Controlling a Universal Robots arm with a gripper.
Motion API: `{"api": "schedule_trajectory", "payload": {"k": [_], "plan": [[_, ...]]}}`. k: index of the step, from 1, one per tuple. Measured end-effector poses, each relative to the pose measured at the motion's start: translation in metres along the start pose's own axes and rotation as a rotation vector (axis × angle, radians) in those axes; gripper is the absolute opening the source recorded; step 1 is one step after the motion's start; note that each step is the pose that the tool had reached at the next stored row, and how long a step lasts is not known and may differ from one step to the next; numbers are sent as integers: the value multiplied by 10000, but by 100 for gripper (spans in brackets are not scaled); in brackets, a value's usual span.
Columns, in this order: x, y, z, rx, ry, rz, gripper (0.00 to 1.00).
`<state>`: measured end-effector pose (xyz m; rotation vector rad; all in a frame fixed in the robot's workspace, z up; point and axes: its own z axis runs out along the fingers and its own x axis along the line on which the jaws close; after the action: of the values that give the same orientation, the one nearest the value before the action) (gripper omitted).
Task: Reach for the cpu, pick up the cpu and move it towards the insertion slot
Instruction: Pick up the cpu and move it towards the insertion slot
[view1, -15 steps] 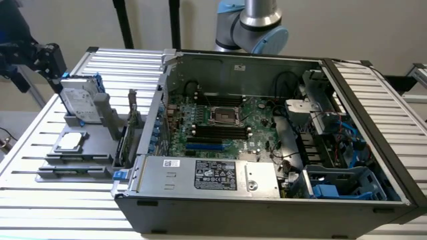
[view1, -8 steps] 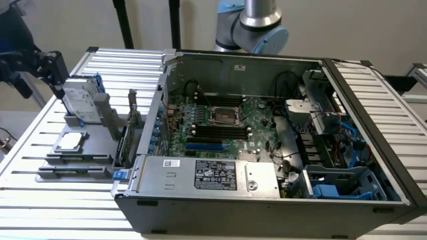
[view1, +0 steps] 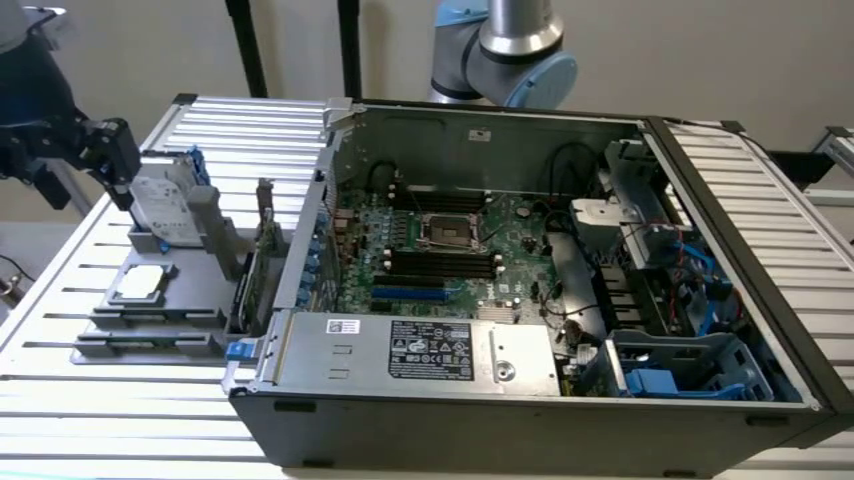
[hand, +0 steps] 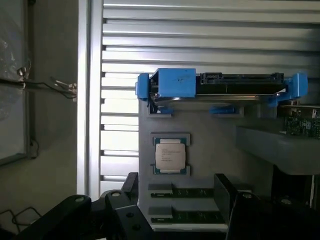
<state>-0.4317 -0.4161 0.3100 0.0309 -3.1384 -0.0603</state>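
Observation:
The cpu lies flat in a recess of the grey holder outside the computer case, silver top up. The insertion slot is the silver-framed square socket on the green motherboard inside the open case. My gripper hangs in the air at the exterior view's far left, above and apart from the cpu. It is open, its two black fingers wide apart with nothing between them.
An upright hard drive with blue brackets stands on the holder just beyond the cpu. Two memory sticks lie on its other side. A card stands beside the case wall. Everything rests on a slatted metal table.

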Motion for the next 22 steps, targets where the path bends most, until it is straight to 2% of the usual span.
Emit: {"api": "schedule_trajectory", "payload": {"k": [14, 22], "plan": [[-10, -126, 249, 1, 2, 1, 71], [-68, -183, 393, 0, 0, 0, 71]]}}
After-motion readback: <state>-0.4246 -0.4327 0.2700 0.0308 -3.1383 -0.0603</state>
